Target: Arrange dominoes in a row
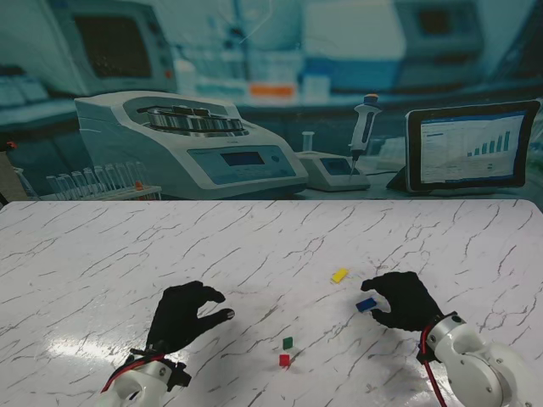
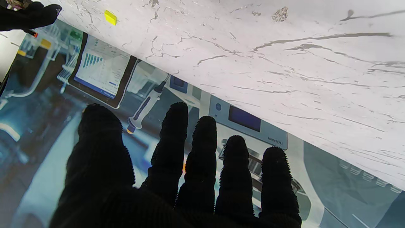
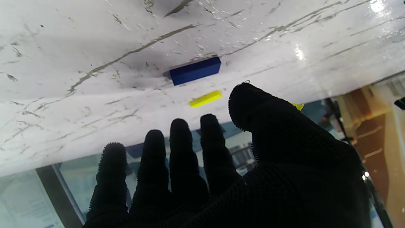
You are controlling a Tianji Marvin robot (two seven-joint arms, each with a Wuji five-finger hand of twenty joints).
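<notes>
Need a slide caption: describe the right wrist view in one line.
Open right hand hovers near a blue domino and a yellow domino lying on the marble table.

Overall light: bright, even, cool-toned.
Glare: a pale sheen on the marble tabletop (image 1: 93, 280) near the left hand (image 1: 182, 318); small hot spots at one corner of the right wrist view.
Shadows: soft, dark smudge beside the blue domino (image 3: 195, 70); faint ones under both hands in the stand's view.
Focus: stand's view slightly soft, lab backdrop (image 1: 254, 93) hazy; wrist views crisp on glove knit.
Dark areas: black gloves show little detail.
</notes>
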